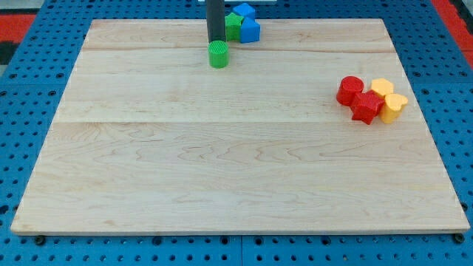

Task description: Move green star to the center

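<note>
The green star (233, 26) lies near the board's top edge, partly hidden behind my rod. It touches two blue blocks, one (250, 30) on its right and one (244, 11) above it. My tip (216, 41) is just left of and below the star, at the upper side of a green cylinder (219, 55), touching it or nearly so.
Near the view's right edge sits a tight cluster: a red cylinder (349, 89), a red star (366, 107), a yellow hexagon-like block (382, 88) and a yellow heart (395, 106). The wooden board (222, 162) lies on a blue pegboard.
</note>
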`<act>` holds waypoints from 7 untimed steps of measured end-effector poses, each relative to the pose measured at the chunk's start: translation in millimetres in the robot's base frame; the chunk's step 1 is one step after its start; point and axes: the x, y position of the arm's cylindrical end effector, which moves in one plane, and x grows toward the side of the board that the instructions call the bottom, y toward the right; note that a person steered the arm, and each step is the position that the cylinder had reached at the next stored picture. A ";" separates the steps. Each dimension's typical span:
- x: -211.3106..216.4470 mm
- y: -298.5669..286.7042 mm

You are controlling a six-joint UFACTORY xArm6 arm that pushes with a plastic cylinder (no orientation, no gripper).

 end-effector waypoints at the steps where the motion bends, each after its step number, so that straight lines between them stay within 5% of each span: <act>1: -32.2 -17.2; 2: -65.8 -39.2; 5: -64.2 -3.1; 7: -2.3 42.4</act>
